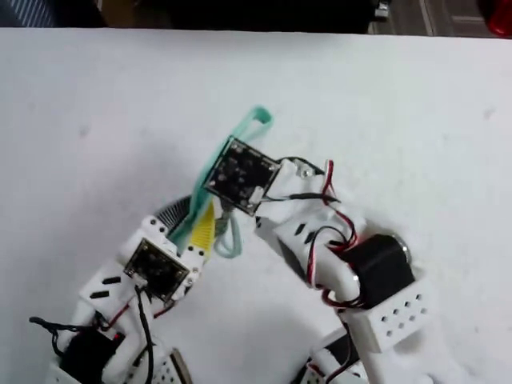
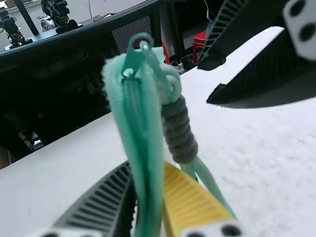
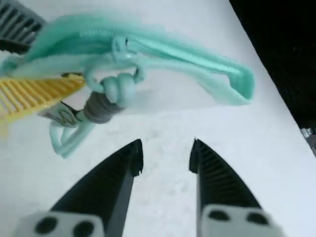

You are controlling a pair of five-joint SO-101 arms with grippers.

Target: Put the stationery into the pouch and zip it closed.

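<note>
A teal pouch [image 1: 254, 124] lies slanted on the white table [image 1: 384, 104], its zip edge up. My left gripper [image 1: 192, 220] is shut on the near end of the pouch [image 2: 143, 133], pinched between a grey ridged finger [image 2: 98, 202] and a yellow finger [image 2: 192, 202]. The zip pull [image 2: 180, 133], wrapped in grey cord with a teal loop, hangs beside the yellow finger. My right gripper [image 3: 165, 148] is open, its black fingers a short way from the pouch [image 3: 197, 54] and the zip pull [image 3: 101, 106], touching neither.
The right arm's wrist camera [image 1: 240, 174] hangs over the pouch's middle and hides what is beneath. The table's far edge [image 1: 240, 30] meets a dark room behind. Bare white tabletop lies to the left and far right.
</note>
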